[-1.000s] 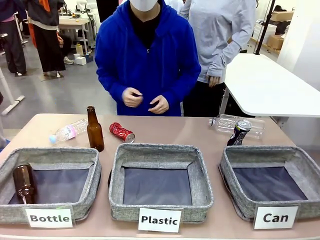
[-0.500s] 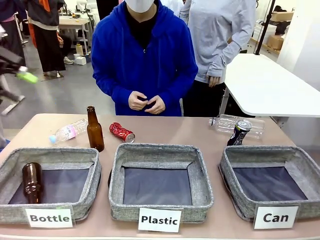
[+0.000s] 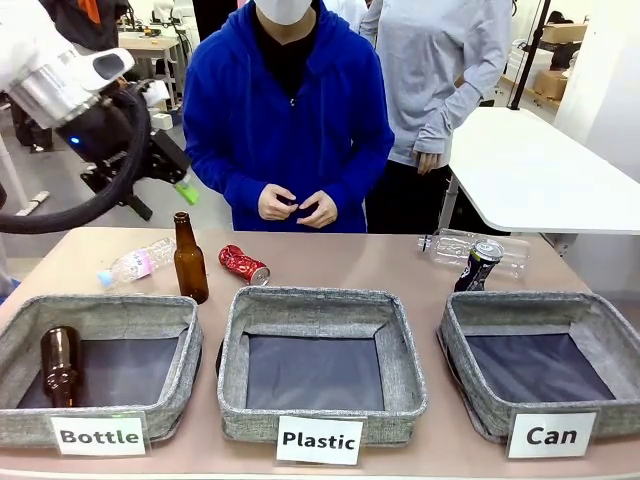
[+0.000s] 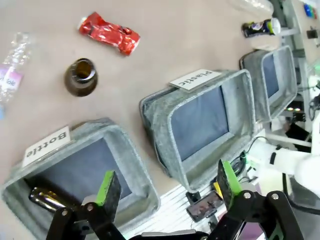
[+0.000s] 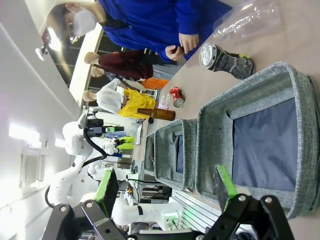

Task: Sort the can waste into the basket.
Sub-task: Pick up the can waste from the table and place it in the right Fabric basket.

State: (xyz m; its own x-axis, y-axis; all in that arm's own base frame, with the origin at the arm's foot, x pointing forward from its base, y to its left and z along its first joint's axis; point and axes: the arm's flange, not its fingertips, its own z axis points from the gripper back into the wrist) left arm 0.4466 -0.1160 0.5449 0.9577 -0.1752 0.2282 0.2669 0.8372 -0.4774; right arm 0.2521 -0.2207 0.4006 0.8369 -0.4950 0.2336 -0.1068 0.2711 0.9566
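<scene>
A crushed red can (image 3: 244, 265) lies on its side behind the middle basket. It is also in the left wrist view (image 4: 109, 33) and the right wrist view (image 5: 176, 97). A dark can with a silver top (image 3: 479, 266) (image 4: 260, 28) (image 5: 225, 60) stands tilted just behind the grey basket labelled "Can" (image 3: 520, 305) (image 4: 252, 65) (image 5: 260, 95), whose dark floor is bare. My left gripper (image 3: 160, 195) (image 4: 167, 175) hangs open, high over the table's far left. My right gripper (image 5: 165, 182) is open near the Can basket, holding nothing.
A brown bottle (image 3: 189, 260) stands upright left of the red can, with a clear plastic bottle (image 3: 135, 263) lying beyond it. Another clear bottle (image 3: 450, 245) lies behind the dark can. The "Bottle" basket (image 3: 100, 305) holds a brown bottle; the "Plastic" basket (image 3: 320, 298) sits in the middle. A person's hands (image 3: 295, 207) are at the far edge.
My left arm has swung into the front view from the left, toward the upright brown bottle. The brown bottle in the Bottle basket has shifted slightly. The cans have not moved.
</scene>
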